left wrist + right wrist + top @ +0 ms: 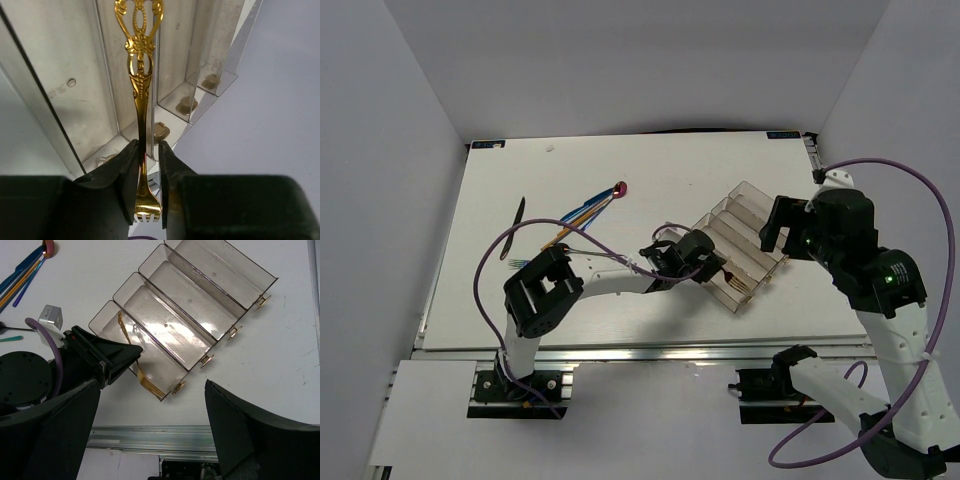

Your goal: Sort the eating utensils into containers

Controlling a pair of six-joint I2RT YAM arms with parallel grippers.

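A gold fork (141, 75) lies lengthwise in the nearest compartment of the clear smoky tray (752, 190), its tines (152, 386) at the near end. My left gripper (148, 150) straddles the fork's neck with its jaws slightly apart; a gap shows beside the right finger. From above, the left gripper (718, 270) sits over the tray's near-left corner. The right gripper (152, 407) hangs wide open above the tray's right side, holding nothing. The other utensils, blue, gold and iridescent pieces (590, 208), lie bundled at the back left.
A dark slim piece (517, 215) and a small teal one (520, 263) lie left of the bundle. A small silver block (50, 316) sits near the left arm. A purple cable (485, 262) loops over the left arm. An aluminium rail (200, 440) edges the near side.
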